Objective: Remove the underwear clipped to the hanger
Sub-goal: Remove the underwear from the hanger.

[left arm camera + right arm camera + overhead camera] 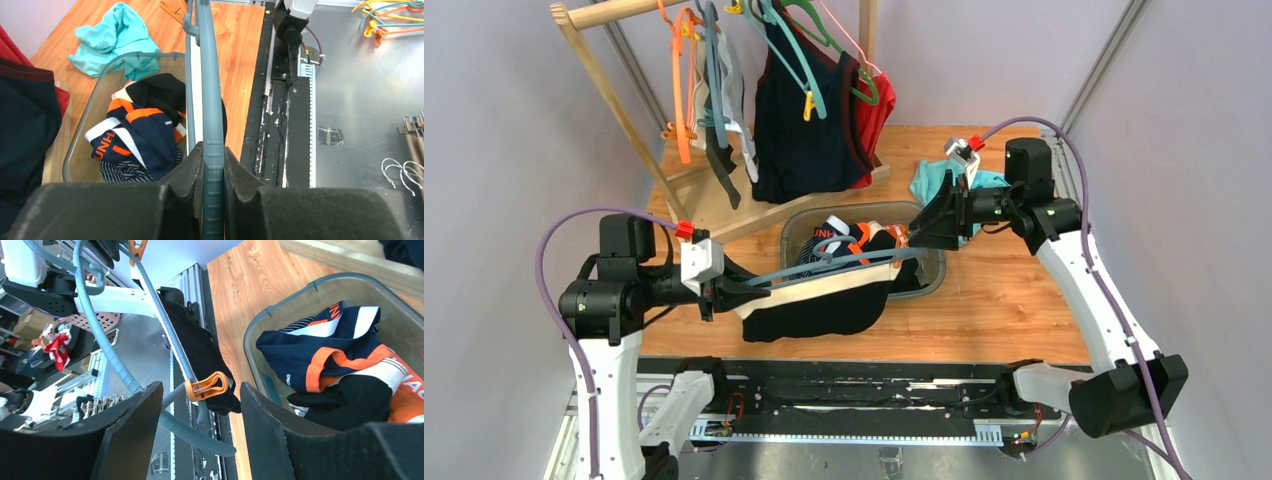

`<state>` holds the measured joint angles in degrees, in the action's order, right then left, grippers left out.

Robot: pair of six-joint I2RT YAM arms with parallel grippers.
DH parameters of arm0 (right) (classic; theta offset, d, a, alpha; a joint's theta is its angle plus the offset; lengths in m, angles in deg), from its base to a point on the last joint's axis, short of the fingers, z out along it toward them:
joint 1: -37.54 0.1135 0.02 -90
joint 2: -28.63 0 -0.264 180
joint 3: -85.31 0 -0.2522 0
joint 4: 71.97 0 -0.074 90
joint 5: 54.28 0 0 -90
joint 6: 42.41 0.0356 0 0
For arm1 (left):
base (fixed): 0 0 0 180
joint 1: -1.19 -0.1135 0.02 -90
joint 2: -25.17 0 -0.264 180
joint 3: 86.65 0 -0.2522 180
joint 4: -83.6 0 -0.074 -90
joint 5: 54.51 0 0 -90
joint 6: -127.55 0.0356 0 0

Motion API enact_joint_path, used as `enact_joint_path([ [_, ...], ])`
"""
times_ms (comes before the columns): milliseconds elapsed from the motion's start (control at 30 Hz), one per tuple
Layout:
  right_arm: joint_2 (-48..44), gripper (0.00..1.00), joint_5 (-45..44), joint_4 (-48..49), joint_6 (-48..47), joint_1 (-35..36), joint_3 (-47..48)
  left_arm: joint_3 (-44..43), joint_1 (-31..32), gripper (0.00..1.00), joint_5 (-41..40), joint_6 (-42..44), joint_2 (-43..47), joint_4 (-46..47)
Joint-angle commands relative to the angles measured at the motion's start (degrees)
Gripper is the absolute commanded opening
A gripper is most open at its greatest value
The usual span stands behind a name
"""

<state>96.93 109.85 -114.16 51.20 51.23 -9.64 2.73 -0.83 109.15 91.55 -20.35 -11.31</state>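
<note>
With my left end effector (212, 167) clamped on the hanger (209, 95) and my right end effector (199, 392) apart near its orange clip (206, 385), I judge the underwear (824, 315) below light and limp, best pinched beside that clip.

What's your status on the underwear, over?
Left pincer shut on hanger. Right pincer open around orange clip. Underwear clipped on, hanging near bin.

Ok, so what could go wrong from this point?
1. The right gripper is open around the orange clip, but the hanger bar runs through the same gap; closing might pinch the bar instead of the clip.
2. The underwear seems to hang beside the bin, not over it, so once freed it may drop outside.
</note>
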Motion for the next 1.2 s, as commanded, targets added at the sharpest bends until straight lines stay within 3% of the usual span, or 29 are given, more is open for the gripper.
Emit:
enact_joint_path([
  [0, 1.5, 0.59, 4.6, 2.9, 0.9, 1.2, -1.4, 0.7, 1.1, 0.0, 2.7, 2.8, -0.7, 0.9],
  [400, 4.9, 0.54, 9.0, -2.9, -7.1, 1.6, -2.5, 1.5, 4.5, 0.0, 0.4, 6.3, -3.0, 0.8],
  [800, 8.5, 0.54, 8.7, -21.4, -24.3, 1.6, 1.8, 1.6, 4.6, 0.0, 0.7, 8.0, -3.8, 0.7],
  [1000, 11.7, 0.45, 9.6, -29.8, -32.8, 1.6, 4.6, 1.8, 4.6, 0.0, 0.7, 8.9, -3.8, 0.7],
  [1167, 13.7, 0.26, 10.1, -37.8, -39.9, 1.5, 7.9, 2.0, 4.6, 0.0, 0.7, 9.4, -4.0, 0.7],
])
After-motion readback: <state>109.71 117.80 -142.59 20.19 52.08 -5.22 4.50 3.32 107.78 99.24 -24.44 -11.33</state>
